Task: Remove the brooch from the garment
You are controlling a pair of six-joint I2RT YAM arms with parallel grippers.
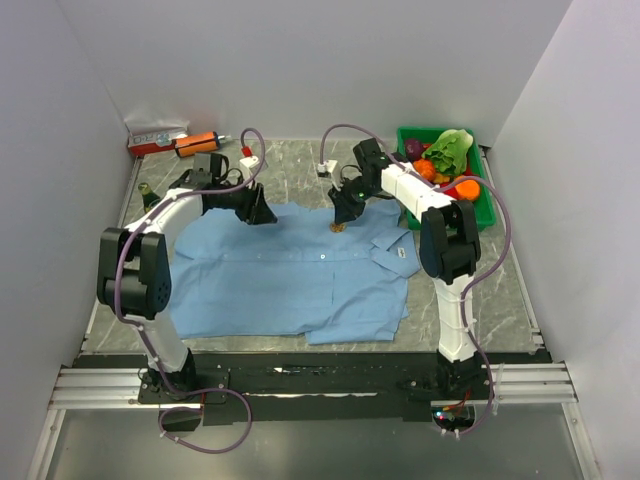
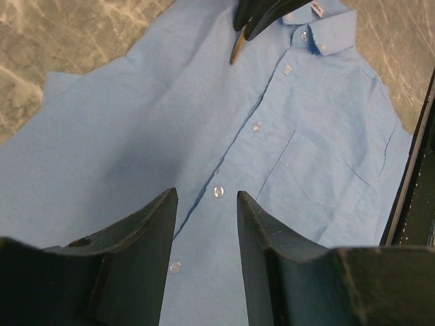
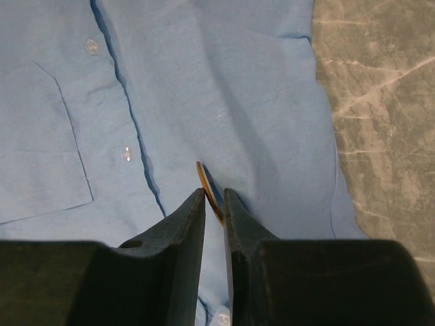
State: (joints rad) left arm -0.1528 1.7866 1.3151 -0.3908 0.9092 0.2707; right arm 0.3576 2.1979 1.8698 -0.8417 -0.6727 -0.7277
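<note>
Right fingers pinching brooch edge; garment spread beneath

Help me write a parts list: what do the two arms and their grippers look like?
The left arm and right arm have white links between black joints, each trailed by a looping purplish-grey cable. The left gripper and right gripper are black, with two wedge-shaped fingers tapering to narrow tips.

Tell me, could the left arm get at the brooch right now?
Probably not: the right pincer straddles the brooch, crowding it, while the left pincer is apart, farther along the shirt.
</note>
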